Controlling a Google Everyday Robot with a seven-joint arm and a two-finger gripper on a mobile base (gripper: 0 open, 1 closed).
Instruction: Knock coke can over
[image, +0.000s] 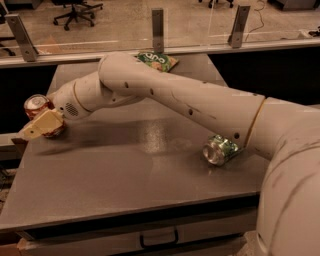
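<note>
The coke can (36, 104), red with a silver top, stands at the far left edge of the grey table (125, 190) and leans slightly to the left. My gripper (36, 128), cream coloured, is right in front of the can and covers its lower half. It looks to be touching the can. The white arm reaches to it from the right, across the table.
A green-patterned silver can (220, 149) lies on its side at the table's right, next to my arm. A green snack bag (158, 60) lies at the back edge. A glass barrier with metal posts (158, 27) runs behind the table. A drawer handle (159, 239) shows below the front edge.
</note>
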